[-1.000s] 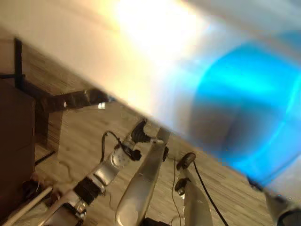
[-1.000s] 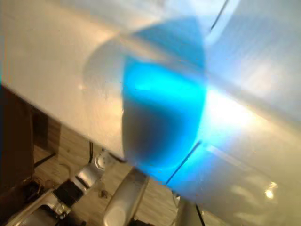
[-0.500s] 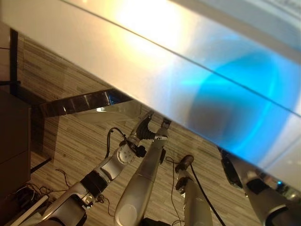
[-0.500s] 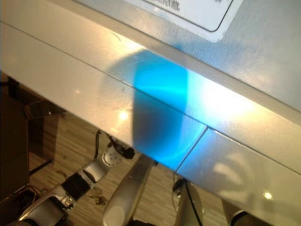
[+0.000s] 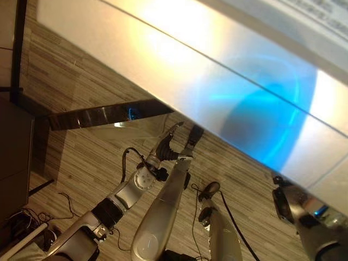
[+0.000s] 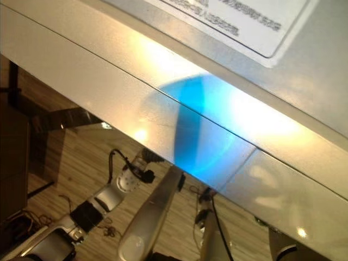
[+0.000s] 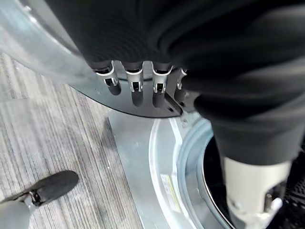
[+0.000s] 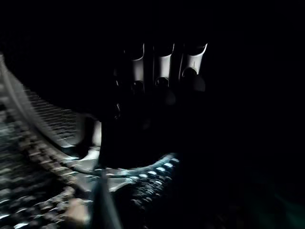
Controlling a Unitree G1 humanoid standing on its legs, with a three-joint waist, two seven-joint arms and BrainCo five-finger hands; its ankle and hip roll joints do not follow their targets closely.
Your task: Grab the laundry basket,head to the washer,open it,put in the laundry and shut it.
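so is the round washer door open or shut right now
Open. In the left wrist view the grey round door is swung away from the washer's front, the left hand is open in front of it, and the dark drum opening is exposed.

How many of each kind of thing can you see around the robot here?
washer: 1
washer door: 1
robot hands: 2 (left hand, right hand)
dark cabinet: 1
Total: 5
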